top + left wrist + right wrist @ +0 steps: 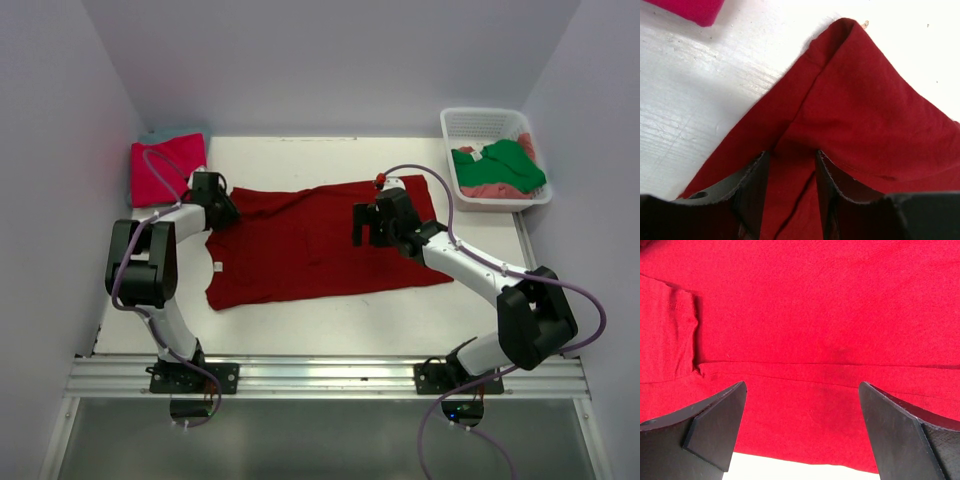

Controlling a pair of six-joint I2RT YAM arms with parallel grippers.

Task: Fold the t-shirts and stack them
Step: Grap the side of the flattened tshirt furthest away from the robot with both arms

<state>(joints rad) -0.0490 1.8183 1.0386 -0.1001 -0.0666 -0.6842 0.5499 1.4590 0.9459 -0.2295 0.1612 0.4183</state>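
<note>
- Two grippers. The left gripper [791,152] has its jaws half closed astride a fold of cloth; I cannot tell whether it pinches. The right gripper [802,390] hangs wide open, holding nothing.
- One dark red shirt [300,245] lies under both, spread on the table [330,320], plain, with a sleeve turned over at the left gripper.
- Just beyond the left gripper: one folded pink shirt [165,170] on one teal shirt [170,134].
- Far right of the right gripper: one white basket [480,120] holding one green shirt [510,165] and one salmon shirt [490,190].
</note>
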